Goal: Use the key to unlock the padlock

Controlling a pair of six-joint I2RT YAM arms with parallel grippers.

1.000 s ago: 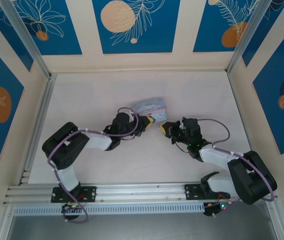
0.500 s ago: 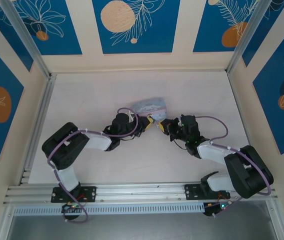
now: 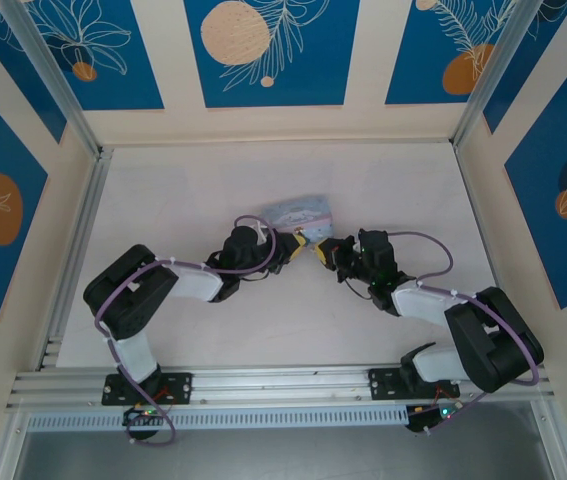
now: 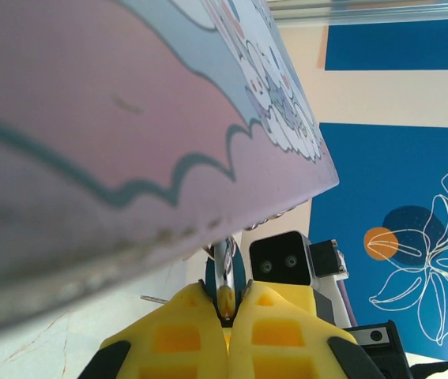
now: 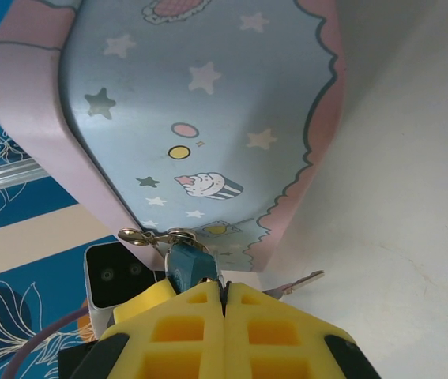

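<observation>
Right gripper (image 5: 222, 290) has swung left to meet left gripper (image 4: 227, 298) at the tin (image 5: 208, 118) near-right corner, clamped on key; left pinched closed, contents unclear; key (image 5: 303, 281) just beside padlock, seemingly uninserted

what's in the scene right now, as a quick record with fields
tin: mid table, clasp toward the arms
padlock: teal, at the tin's clasp
right end effector: shut on key
left end effector: shut, seemingly on the padlock's silver loop, from the opposite side
key: pokes out from right end effector; whether it is in the padlock, cannot tell
</observation>
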